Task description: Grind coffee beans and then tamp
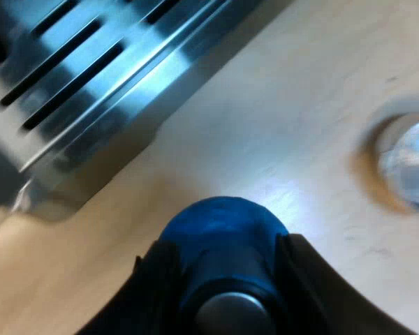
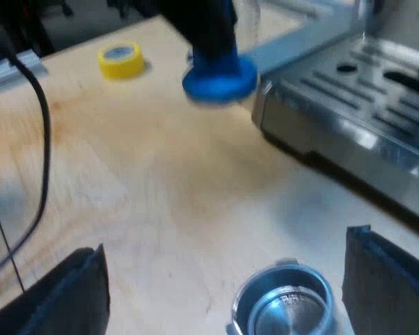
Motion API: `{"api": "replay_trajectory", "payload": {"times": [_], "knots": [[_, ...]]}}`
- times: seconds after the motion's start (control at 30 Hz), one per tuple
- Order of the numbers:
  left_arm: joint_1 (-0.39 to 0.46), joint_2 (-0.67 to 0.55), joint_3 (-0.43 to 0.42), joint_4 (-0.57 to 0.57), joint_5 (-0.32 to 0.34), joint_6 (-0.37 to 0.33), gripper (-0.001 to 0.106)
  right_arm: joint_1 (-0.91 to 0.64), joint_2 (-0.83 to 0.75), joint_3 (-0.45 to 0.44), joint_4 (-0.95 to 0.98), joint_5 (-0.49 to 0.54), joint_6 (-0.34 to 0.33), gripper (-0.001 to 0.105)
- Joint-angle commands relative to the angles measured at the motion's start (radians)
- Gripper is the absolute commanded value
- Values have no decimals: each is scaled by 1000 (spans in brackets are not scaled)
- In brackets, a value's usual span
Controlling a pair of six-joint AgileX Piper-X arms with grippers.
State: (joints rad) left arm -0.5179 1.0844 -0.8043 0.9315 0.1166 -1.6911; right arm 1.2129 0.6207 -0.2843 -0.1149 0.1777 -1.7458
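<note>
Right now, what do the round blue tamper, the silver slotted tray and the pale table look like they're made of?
Round blue tamper: probably plastic or coated metal; smooth, dull blue with a soft glare.
Silver slotted tray: metal, likely brushed steel; streaky bright reflections.
Pale table: wood or a wood-look top; light brown grain lines.

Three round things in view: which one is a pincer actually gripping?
The blue tamper, clamped in the left pincer. The yellow roll lies alone on the table; the metal holder sits ungripped at the open right pincer.
</note>
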Motion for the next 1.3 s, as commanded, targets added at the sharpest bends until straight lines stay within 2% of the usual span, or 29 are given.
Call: {"api": "replay_trajectory", "payload": {"times": [0.03, 0.1, 0.23, 0.3, 0.4, 0.63, 1.0, 1.3], "knots": [[32, -7, 29, -10, -13, 15, 0, 0, -7, -3, -23, -2, -16, 70], [65, -7, 59, -30, -13, 58, 0, 0, -7, -3, -23, -2, -16, 70], [114, -7, 106, -91, 4, 77, 0, 0, -7, -3, -23, -2, -16, 70], [145, -7, 142, -173, 58, 77, 0, 0, -7, -3, -23, -2, -16, 70], [161, -7, 182, -254, 74, 77, 0, 0, -7, -3, -23, -2, -16, 70], [161, 56, 251, -335, 72, 77, 0, 0, -7, -3, -23, -3, -16, 70], [161, 174, 255, -411, 80, 77, 0, 0, -7, -3, -3, -3, -16, 70], [161, 186, 255, -403, 82, 72, 0, 0, -7, -3, -1, -3, -16, 70]]}}
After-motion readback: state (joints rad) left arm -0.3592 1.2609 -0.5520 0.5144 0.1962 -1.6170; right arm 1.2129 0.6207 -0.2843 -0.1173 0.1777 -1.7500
